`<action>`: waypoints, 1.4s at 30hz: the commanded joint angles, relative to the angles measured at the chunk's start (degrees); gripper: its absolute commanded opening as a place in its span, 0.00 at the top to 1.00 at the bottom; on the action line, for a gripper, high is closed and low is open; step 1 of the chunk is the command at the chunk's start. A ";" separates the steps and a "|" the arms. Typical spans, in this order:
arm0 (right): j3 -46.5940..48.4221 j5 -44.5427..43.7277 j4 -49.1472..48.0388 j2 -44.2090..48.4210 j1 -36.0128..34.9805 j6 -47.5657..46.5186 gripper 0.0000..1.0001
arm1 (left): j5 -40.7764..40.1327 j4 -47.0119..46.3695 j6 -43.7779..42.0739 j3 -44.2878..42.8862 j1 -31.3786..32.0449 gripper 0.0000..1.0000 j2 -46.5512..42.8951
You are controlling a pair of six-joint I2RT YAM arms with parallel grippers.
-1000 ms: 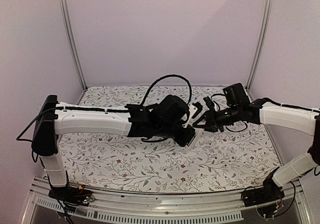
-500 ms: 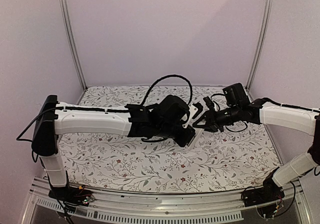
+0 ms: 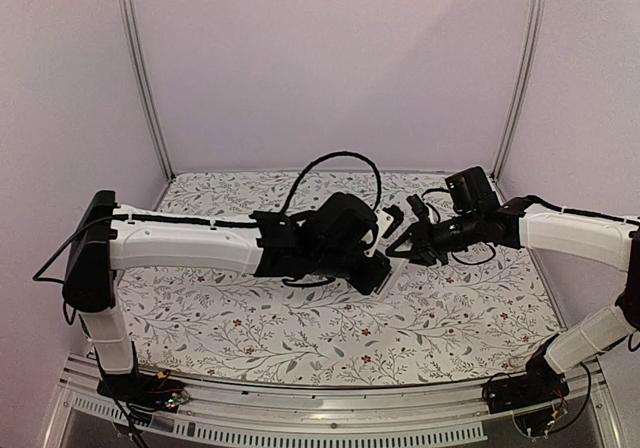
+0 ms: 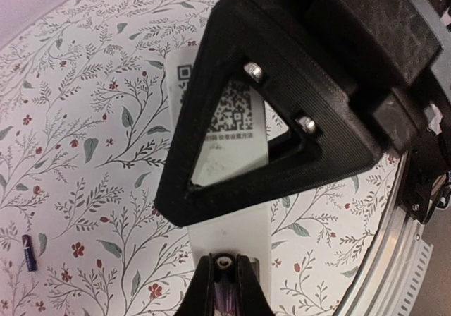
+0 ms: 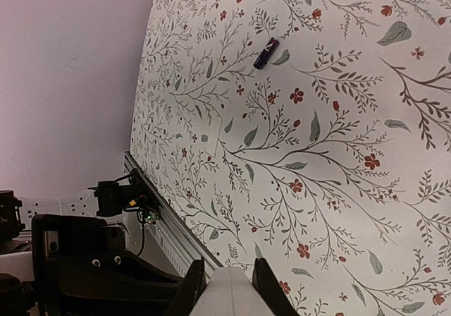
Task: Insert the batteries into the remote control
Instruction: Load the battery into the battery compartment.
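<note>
Lilac walls (image 3: pixel 330 68) and two aluminium posts close in a floral tabletop (image 3: pixel 250 328). Over it the left arm (image 3: pixel 180 246) and the right arm (image 3: pixel 570 233) meet at centre right of the overhead view.

The remote control (image 4: pixel 236 242) shows in the left wrist view as a white bar with a QR label, running from the upper middle of the frame down to the bottom edge. It sits above the tabletop. A black triangular finger (image 4: pixel 268 176), apparently the right arm's, lies across its labelled part.

In the right wrist view, the right jaws are closed on a white end at the bottom of the frame, which appears to be the remote control.

At the bottom of the left wrist view, the left jaws are drawn narrow around a small dark purplish cylinder, the held battery (image 4: pixel 225 303). Its tip is at the remote control's white face. I cannot tell whether it is seated.

The loose battery (image 4: pixel 27 252) lies flat on the tabletop at the lower left of that view, well apart from the remote control. It shows again near the top of the right wrist view (image 5: pixel 266 53).

Little differs from a second ago. Both arms keep the same reach. The right arm's tip sits where it was in the overhead view, and less white shows beside the left wrist.
</note>
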State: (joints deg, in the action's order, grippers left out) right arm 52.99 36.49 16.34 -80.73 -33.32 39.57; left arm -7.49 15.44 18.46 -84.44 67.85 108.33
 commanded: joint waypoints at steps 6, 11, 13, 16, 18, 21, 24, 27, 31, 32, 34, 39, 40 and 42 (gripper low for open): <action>2.11 2.25 -1.13 0.40 -0.18 -0.45 1.00 | -1.34 -0.10 -0.75 2.67 -0.44 1.00 -2.48; 1.81 2.11 -1.11 0.40 -0.23 -0.29 1.00 | -2.54 -1.54 -2.10 3.51 -0.44 1.00 -4.05; 1.69 1.92 -1.07 0.48 -0.24 -0.33 1.00 | -2.82 -0.90 -2.56 3.13 -0.44 1.00 -4.20; 1.59 1.43 -0.90 0.64 -0.19 -0.45 1.00 | -2.66 -0.24 -2.66 2.66 -0.42 1.00 -4.45; 1.51 1.39 -0.79 0.66 -0.25 -0.53 1.00 | -2.39 -0.32 -2.51 2.79 -0.36 1.00 -4.93; 1.54 1.47 -0.90 0.61 -0.27 -0.53 1.00 | -2.06 -0.67 -2.50 2.97 -0.35 1.00 -5.46; 1.76 1.56 -0.86 0.61 -0.26 -0.50 1.00 | -1.20 -0.86 -2.55 2.93 -0.35 1.00 -5.22; 1.85 1.71 -0.90 0.65 -0.30 -0.35 1.00 | -0.45 -0.94 -2.63 2.97 -0.27 1.00 -4.83; 1.85 1.73 -0.88 0.70 -0.26 -0.29 1.00 | 0.63 -1.12 -2.71 2.97 -0.18 1.00 -4.21; 1.90 1.77 -0.89 0.74 -0.25 -0.29 1.00 | 0.69 -1.12 -2.72 3.04 -0.18 1.00 -4.12; 1.94 1.76 -0.88 0.82 -0.26 -0.28 1.00 | 0.73 -1.12 -2.75 3.14 -0.18 1.00 -3.94; 2.07 1.62 -1.05 0.84 -0.27 -0.05 1.00 | 2.09 -1.77 -2.06 2.98 0.11 1.00 -3.55; 2.04 1.77 -1.19 0.77 -0.26 0.02 1.00 | 2.03 -1.92 -2.10 2.97 0.23 1.00 -3.48; 2.03 1.91 -1.37 0.67 -0.31 0.07 1.00 | 2.42 -2.35 -1.74 2.97 0.28 1.00 -3.46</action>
State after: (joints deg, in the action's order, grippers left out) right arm 53.30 37.91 15.07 -80.73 -33.34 39.62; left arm -6.37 14.09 16.34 -82.00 67.88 105.10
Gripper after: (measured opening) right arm 0.170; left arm 0.069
